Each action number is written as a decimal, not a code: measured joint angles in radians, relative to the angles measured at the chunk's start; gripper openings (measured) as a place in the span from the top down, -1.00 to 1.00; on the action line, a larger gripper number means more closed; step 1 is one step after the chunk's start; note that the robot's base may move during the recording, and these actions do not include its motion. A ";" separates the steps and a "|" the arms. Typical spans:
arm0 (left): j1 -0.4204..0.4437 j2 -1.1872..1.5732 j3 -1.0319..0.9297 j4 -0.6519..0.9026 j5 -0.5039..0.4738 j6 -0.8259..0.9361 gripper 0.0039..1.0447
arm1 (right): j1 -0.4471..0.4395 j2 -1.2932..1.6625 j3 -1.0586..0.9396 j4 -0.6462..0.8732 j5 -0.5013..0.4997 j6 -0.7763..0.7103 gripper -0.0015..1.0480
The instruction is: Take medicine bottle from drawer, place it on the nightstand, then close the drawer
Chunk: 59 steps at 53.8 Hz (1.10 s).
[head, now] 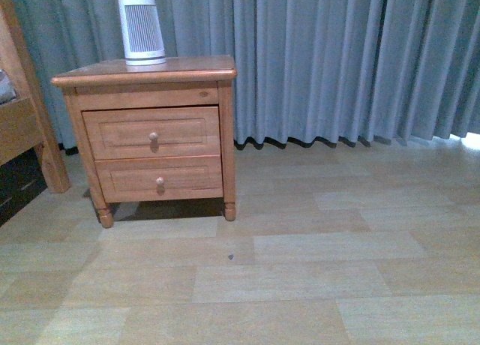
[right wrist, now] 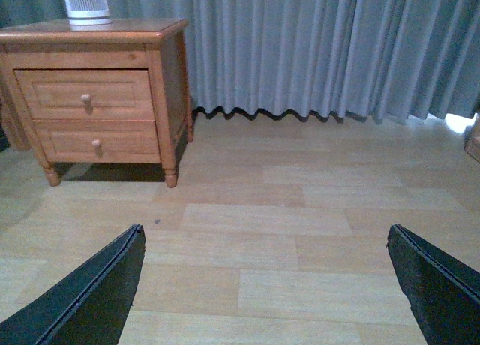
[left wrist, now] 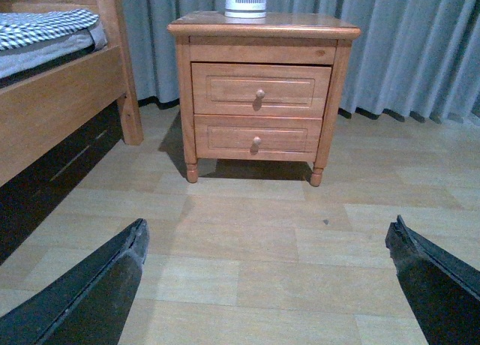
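Black-fingered left gripper (left wrist: 266, 229), low over the floor, jaws spread wide apart with only bare boards between them. Right gripper (right wrist: 265, 231), same attitude, jaws equally wide and holding nothing. Floor (head: 315, 270): pale wood-look planks laid in staggered rows, with one small dark speck (head: 230, 256) on them in front of the furniture. Nightstand (head: 228, 135): honey-brown wood, rounded-edge top, short turned feet, standing left of centre in the front view, well apart from both grippers, its back toward the drapery. Drawer (head: 120, 133): the taller upper one, recessed panel front, fully closed and flush with the frame, one round knob (head: 153, 136) at its centre. Lower drawer (head: 127, 178): shallower, also closed, with its own round knob directly beneath the upper one. Medicine bottle: not visible in any view, and the closed drawer front hides the drawer's inside. White ribbed device (head: 142, 31): tall, tapered, upright on the nightstand top toward its rear, left of the top's middle. Bed frame (head: 30, 135): matching wood, just to the left of the nightstand, with a dark gap beneath its rail. Checked bedding (left wrist: 45, 26): blue and white, lying on the bed, seen from the left wrist. Curtain (head: 337, 60): grey-blue, hanging in deep folds to the floor across the whole background behind the nightstand.
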 joint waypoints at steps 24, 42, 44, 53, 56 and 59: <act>0.000 0.000 0.000 0.000 0.000 0.000 -0.88 | 0.000 0.000 0.000 0.000 0.000 0.000 -0.87; 0.000 0.000 0.000 0.000 0.000 0.000 -0.88 | 0.000 0.000 0.000 0.000 0.000 0.000 -0.87; 0.000 0.000 0.000 0.000 0.000 0.000 -0.88 | 0.000 0.000 0.000 0.000 0.000 0.000 -0.87; 0.000 0.000 0.000 0.000 0.000 0.000 -0.88 | 0.000 0.000 0.000 0.000 0.000 0.000 -0.87; 0.000 0.000 0.000 0.000 0.000 0.000 -0.88 | 0.000 0.000 0.000 0.000 0.000 0.000 -0.87; 0.000 0.000 0.000 0.000 0.000 0.000 -0.88 | 0.000 0.000 0.000 0.000 0.000 0.000 -0.87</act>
